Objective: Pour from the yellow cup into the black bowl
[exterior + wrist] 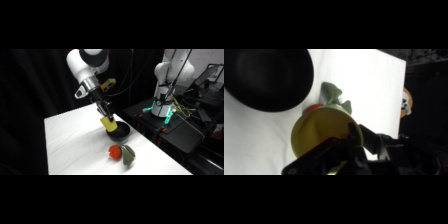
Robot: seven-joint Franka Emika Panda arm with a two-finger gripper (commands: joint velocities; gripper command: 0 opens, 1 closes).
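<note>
Tilting over black bowl, yellow cup clamped in pincer, contents unclear.

White Franka Panda arm: reaches from upper left over the table, elbow high, forearm slanting down and rightward. Black two-finger gripper: tilted off vertical, fingers clamped on the small yellow cylindrical cup; the linkage fills the wrist view's lower edge.
</note>
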